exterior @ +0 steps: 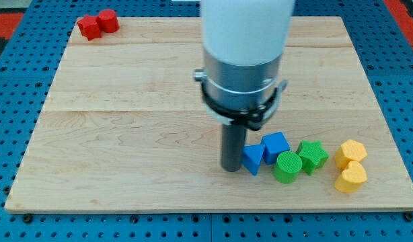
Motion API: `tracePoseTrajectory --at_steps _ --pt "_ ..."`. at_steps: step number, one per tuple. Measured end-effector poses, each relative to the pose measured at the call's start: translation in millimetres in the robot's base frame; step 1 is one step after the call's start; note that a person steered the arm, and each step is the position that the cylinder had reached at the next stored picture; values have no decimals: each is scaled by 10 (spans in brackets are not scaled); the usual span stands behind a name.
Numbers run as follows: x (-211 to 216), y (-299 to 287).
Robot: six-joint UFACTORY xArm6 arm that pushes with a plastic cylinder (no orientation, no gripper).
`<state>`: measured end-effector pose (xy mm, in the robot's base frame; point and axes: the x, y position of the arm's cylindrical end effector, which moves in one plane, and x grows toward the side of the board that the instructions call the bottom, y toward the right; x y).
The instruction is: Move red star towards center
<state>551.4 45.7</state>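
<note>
The red star lies at the board's top-left corner, touching a red round block on its right. My tip stands low in the middle of the board, far from the red star, right beside the left edge of a blue triangular block.
A wooden board lies on a blue pegboard. Near the bottom right sit a blue cube, a green cylinder, a green star and two yellow blocks. The arm's white and grey body hangs over the board's centre.
</note>
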Motion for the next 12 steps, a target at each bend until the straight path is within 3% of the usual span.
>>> tracePoseTrajectory --at_steps 1,3,4,5,7,8,10,11,12 --pt "-33 -550" --pt "-1239 -1571" --pt "-2055 -3484" --pt "-2090 -3506" --pt "-3259 -3428" --pt "-3513 -3213" --pt "-2454 -1547" --pt "-2796 -1842" --pt "-3045 -1756"
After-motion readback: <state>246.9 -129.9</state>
